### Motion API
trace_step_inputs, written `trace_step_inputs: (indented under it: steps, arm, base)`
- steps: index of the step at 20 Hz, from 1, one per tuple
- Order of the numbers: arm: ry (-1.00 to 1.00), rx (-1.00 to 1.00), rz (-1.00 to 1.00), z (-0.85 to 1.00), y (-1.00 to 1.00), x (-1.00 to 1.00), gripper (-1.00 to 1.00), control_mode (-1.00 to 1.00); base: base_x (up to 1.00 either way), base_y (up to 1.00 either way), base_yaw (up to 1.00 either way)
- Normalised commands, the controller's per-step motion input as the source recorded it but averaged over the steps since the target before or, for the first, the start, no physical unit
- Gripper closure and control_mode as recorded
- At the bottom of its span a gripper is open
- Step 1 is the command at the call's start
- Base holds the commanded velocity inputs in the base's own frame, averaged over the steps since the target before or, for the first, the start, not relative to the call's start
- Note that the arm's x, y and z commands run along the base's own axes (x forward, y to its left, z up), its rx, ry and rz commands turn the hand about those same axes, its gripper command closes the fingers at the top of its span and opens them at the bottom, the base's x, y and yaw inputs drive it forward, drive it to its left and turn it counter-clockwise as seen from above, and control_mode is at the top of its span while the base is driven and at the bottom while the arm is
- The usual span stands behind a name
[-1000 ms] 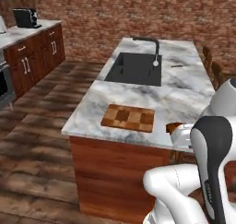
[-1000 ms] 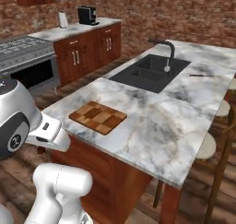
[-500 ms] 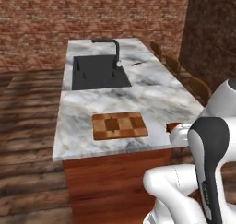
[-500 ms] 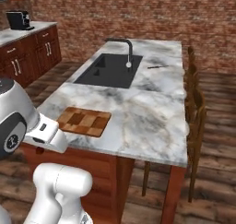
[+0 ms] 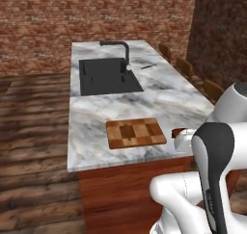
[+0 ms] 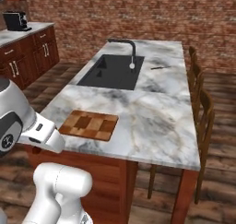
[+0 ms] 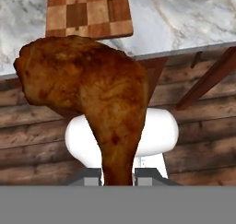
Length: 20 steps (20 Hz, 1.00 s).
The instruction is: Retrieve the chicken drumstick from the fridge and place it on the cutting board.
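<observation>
On my hand camera the chicken drumstick (image 7: 92,98) is right in front of the lens: reddish-brown roasted skin, mottled darker in patches, with a thick rounded end at upper left that narrows to a thin bone end running down between the two finger tips. The gripper (image 7: 118,176) is closed on that thin end, the fingers (image 7: 90,175) pressed against it on either side. In the left base camera I see a small reddish bit of the drumstick (image 5: 179,131) poking out beside the robot's wrist, just off the near right edge of the island counter (image 5: 169,103).

Taking the cutting board (image 5: 135,133) as my landmark: it lies flat near the counter's front edge, a checkered brown board with rounded corners, and nothing is on it. The drumstick is held in the air short of the board, on my side of the counter edge, not touching it; from the hand camera the board (image 7: 87,14) sits beyond and above the meat.

Beyond the board the black sink (image 5: 108,76) is sunk in the marble; I see nothing in its basin. The dark faucet (image 5: 120,52) arches at its far right. A small dark utensil (image 5: 147,66) lies on the counter right of the faucet; I can't tell what it is.
</observation>
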Motion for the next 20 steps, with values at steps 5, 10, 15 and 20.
trace_step_inputs:
  steps: [5, 10, 15, 20]
  arm:
    - [0.0, 0.0, 0.0, 0.0, 0.0, 0.0, 1.0, 1.0]
    - [0.0, 0.0, 0.0, 0.0, 0.0, 0.0, 1.0, 1.0]
    - [-0.01, 0.0, 0.0, 0.0, 0.02, 0.1, 1.0, -1.0]
    - [-0.05, 0.0, 0.0, -0.05, 0.22, 0.62, 1.0, -1.0]
  base:
    - [0.57, 0.18, -0.01]
    - [0.47, 0.08, 0.0]
    - [0.21, 0.05, 0.0]
    - [0.0, 0.0, 0.0]
